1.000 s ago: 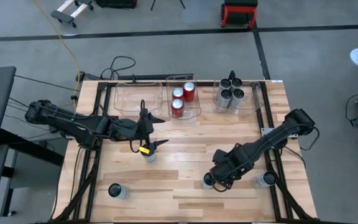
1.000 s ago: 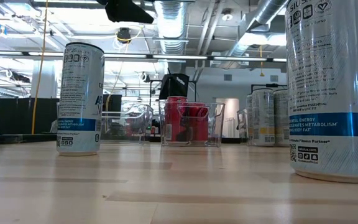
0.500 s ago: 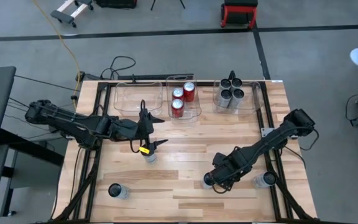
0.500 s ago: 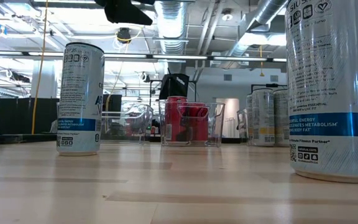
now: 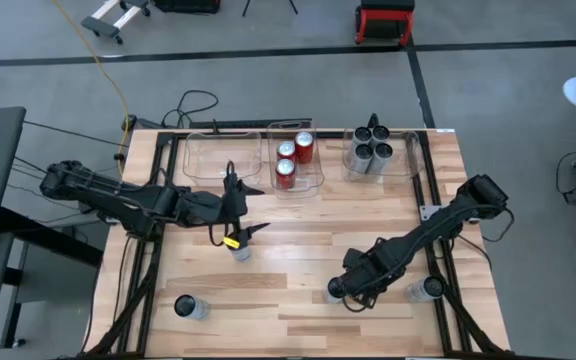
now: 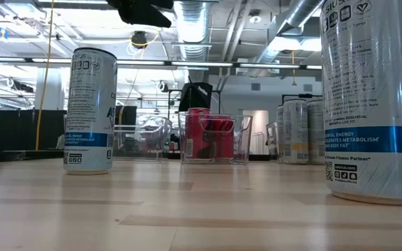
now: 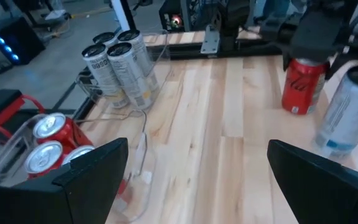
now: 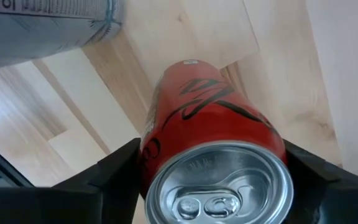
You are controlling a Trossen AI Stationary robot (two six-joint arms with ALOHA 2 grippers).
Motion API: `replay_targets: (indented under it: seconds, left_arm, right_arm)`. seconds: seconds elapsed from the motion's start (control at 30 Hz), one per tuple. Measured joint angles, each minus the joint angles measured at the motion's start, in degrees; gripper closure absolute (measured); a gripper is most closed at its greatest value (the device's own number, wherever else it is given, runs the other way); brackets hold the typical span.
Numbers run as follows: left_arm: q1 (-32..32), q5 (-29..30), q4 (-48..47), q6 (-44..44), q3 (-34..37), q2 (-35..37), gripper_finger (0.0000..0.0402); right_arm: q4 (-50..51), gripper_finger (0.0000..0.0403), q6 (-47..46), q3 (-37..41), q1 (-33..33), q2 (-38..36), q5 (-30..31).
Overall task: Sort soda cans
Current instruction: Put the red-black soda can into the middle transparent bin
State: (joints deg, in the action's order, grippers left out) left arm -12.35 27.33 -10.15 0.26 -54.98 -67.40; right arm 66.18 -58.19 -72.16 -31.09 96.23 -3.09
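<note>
We are sorting soda cans on the wooden worktop point(image 5: 298, 225). Some of the job looks done. At the far side stand 3 clear bins. The middle bin point(image 5: 296, 157) has 3 red cans point(image 5: 294, 159) in it. The right bin point(image 5: 380, 153) has 4 silver cans point(image 5: 370, 149) in it. The left bin point(image 5: 220, 155) looks like it has no cans.

Some cans are not in a bin yet. We count 1 silver can point(image 5: 188, 307) at the near left corner and 2 silver cans at the near right. There is a silver can just under our left arm's end effector. The last is a red can point(image 8: 213, 165) at the near right, which still has to go to the middle bin with the other reds.

Our right end effector point(image 5: 343, 290) is down around that red can. In the right wrist view, the can sits right between the 2 dark fingers point(image 8: 89, 180), and they look very close to its sides. We cannot tell if they are squeezing it yet. The can stands on the worktop.

Our left end effector point(image 5: 240, 212) waits near the middle left of the worktop. Its fingers point(image 7: 86, 171) are wide apart and hold nothing.

So we think 7 cans are sorted and about 5 are left.
</note>
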Motion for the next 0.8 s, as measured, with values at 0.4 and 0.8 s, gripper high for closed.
replay_targets:
  seconds: [0.4, 0.8]
  left_arm:
    - [5.6, 0.1, -5.6, 1.9, 0.0, -1.6, 0.0019]
    - [12.1, -3.3, -4.4, 4.2, 0.0, -8.8, 0.0019]
  right_arm:
    - [5.3, 0.0102, 6.3, -5.0, 3.9, -5.1, 5.1]
    - [6.2, 0.0103, 21.4, -7.0, 20.1, -10.2, 10.6]
